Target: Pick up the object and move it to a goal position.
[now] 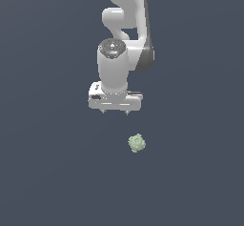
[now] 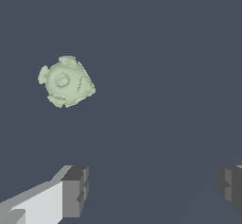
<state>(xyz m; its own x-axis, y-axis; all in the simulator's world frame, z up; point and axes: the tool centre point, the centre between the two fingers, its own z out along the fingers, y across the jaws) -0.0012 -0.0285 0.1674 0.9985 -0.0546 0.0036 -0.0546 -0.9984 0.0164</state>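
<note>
The white robot gripper hung with its dark fingers spread wide and holding nothing. To the exterior view's right of it and nearer the camera, the small, bumpy, pale green lump lay alone on the dark grey worktop. Nothing looked done yet: grabbing and moving were both left.

You have bare floor all round the object — nothing blocks it. Your gripper hangs apart from it, its 2 fingers spread wide.
</note>
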